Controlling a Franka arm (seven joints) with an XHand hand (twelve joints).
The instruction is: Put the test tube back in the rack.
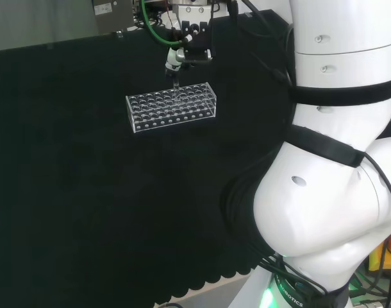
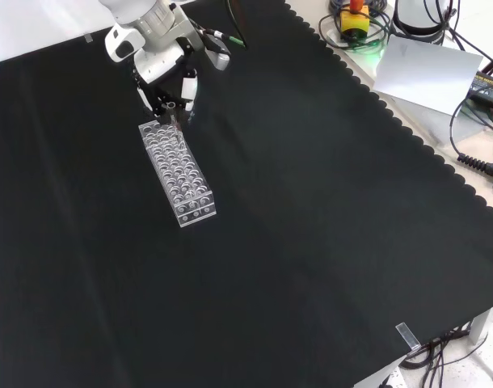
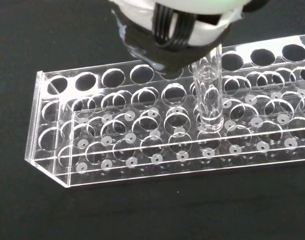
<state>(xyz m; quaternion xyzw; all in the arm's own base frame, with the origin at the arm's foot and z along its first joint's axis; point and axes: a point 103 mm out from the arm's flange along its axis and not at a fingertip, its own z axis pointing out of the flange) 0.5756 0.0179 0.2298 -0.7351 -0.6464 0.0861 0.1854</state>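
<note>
Hand (image 3: pixel 177 35) pinches clear test tube (image 3: pixel 208 97) upright | tube's bottom is still above the holes of clear rack (image 3: pixel 47 160), kept vertical to slide straight down.

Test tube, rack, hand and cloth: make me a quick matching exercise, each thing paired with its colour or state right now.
Things:
1. test tube
2. rack
3. hand
4. cloth

States:
A. black, covers the bench
B. clear, upright, lower end still above the rack's holes
C. black and white, above one end of the rack
D. clear, rows of round holes, stands on the cloth

Pairs: 1-B, 2-D, 3-C, 4-A
</note>
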